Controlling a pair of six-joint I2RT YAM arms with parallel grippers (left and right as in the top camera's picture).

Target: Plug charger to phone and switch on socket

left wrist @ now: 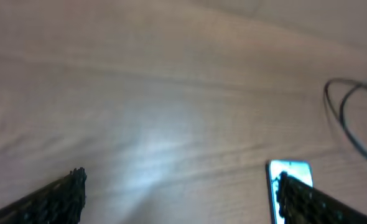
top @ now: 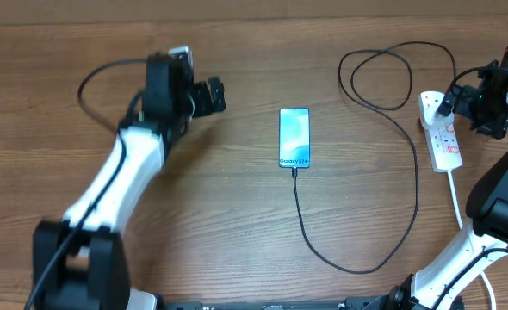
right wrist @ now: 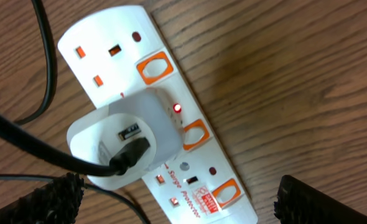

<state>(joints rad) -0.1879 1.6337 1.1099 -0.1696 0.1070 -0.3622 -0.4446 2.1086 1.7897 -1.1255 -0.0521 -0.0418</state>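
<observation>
Nearest the robot, the charger [top: 357,270] lies in a wide slack bend on the tabletop [top: 237,224]. From there its thin black cable runs up to the bottom edge of the phone [top: 294,136], which lies flat mid-table with its screen lit. The connector tip looks seated in the phone's port, though it is too small to be sure. To the left of the phone and well apart from it, the left gripper [left wrist: 180,190] hangs above bare wood, its fingers spread and holding nothing. On the right side the cable climbs past the phone, coils in loose loops at the far side and comes back to the socket [right wrist: 109,43]. The right gripper [right wrist: 180,183] hovers over the socket with its fingers wide apart and also empty. In the right wrist view the cable enters a white adapter [right wrist: 124,140] pushed into the middle outlet, and a small red lamp [right wrist: 177,108] glows just beside it, next to the middle switch [right wrist: 195,134]. Judging by that lamp, the switching-on step is in hand or just made, and both plugging steps look done. The next move seems to call for lifting the right gripper straight up, clear of the cable that crosses beside the adapter. A snagged loop could tug the tip from the phone.
</observation>
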